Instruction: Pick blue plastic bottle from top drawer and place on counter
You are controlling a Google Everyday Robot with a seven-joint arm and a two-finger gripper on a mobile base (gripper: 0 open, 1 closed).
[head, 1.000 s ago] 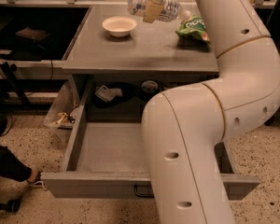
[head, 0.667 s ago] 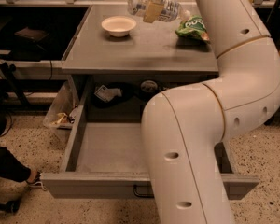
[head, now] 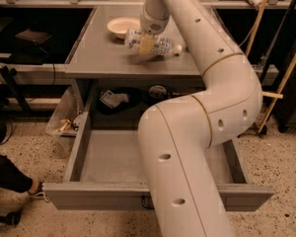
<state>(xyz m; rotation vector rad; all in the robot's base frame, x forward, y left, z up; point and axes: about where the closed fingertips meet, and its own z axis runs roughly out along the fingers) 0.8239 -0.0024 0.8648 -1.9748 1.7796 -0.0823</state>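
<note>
The small clear plastic bottle with the pale blue-and-white label and white cap (head: 166,47) lies on its side over the middle of the flat matte grey desk (head: 98,58), cap pointing right. A soft shadow falls on the surface directly beneath it; whether it touches the surface cannot be told. The gripper (head: 147,44) reaches down from the back of the desk, and its jaws are clamped across the bottle's labelled body, one tan finger crossing the front of the label.

A second ago the bottle was held higher and farther back, near the rear edge of the desk. It has since come forward and down. The green snack bag that then showed to its right no longer shows behind the arm.

Just behind and to the left of the bottle sits the shallow cream round bowl (head: 122,26), where it was before. The thick white jointed arm (head: 207,112) now sweeps from the lower foreground up past the desk's right side.

Below the desk, the wide shallow grey top drawer (head: 98,197) stands pulled fully out, unchanged, with its small dark metal handle (head: 146,202) on the front panel, partly behind the arm.
</note>
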